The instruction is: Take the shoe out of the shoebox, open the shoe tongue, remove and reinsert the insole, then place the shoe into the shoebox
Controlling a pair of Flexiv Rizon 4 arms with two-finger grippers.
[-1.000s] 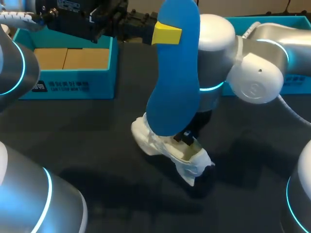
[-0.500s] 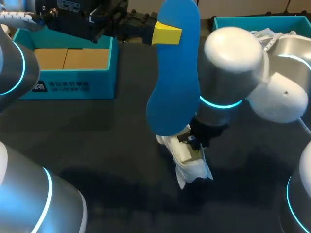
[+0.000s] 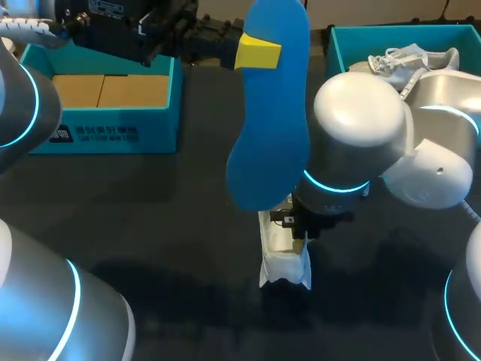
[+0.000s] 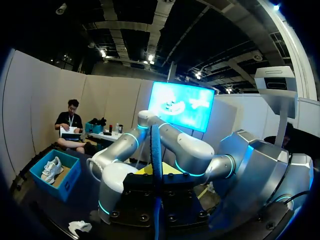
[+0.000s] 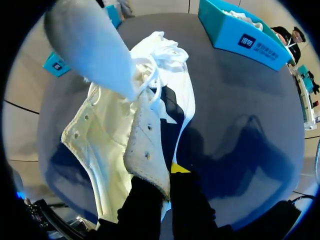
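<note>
Centrally on the dark table (image 3: 150,218), well apart from the 2 teal shoeboxes (image 3: 98,137) near its far edge, the left gripper (image 3: 258,51) clamped the upright blue insole (image 3: 274,135) above the white shoe (image 3: 285,269). The right gripper (image 5: 162,187), fingers nearly together, pinched the shoe's eyelet flap from both sides.
</note>
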